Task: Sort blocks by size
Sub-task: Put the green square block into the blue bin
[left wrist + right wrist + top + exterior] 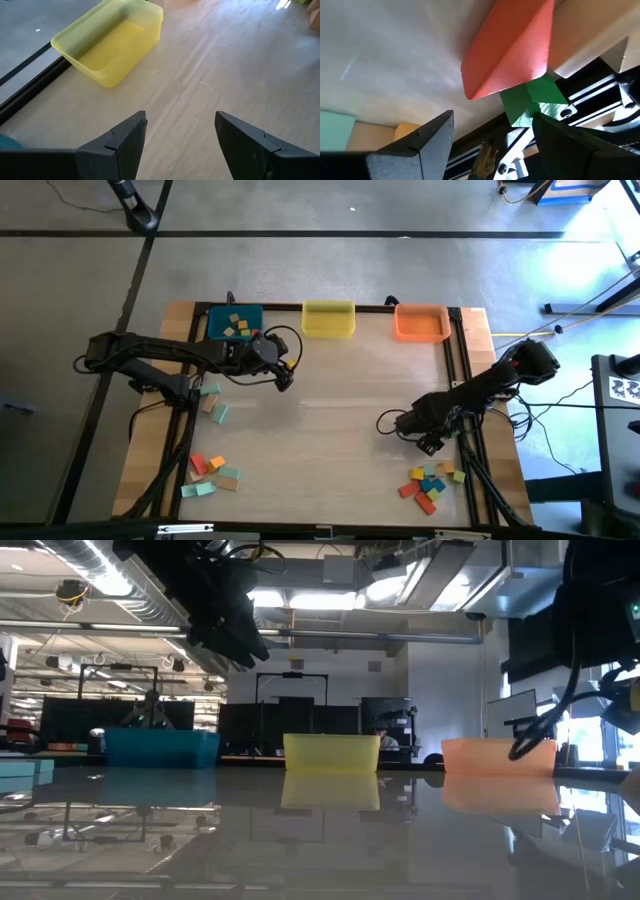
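Note:
Blocks lie in loose groups. One cluster [430,482] is near the table's front right, another [210,473] is at the front left, and a few [211,399] lie under the left arm. My right gripper [431,443] hangs open just above the right cluster. Its wrist view shows a red-orange wedge [510,50], a green block [535,100], a tan block [405,131] and a pale teal one [335,129] ahead of the open fingers [492,137], none between them. My left gripper [283,376] waits open above the table beside the blue bin [235,323].
Three bins stand along the far edge: the blue one with a few blocks inside, a yellow one [110,42] and an orange one [421,323]. A black frame rail [463,380] runs along the table's right side, close to the right cluster. Bare tabletop [340,410] lies between the arms.

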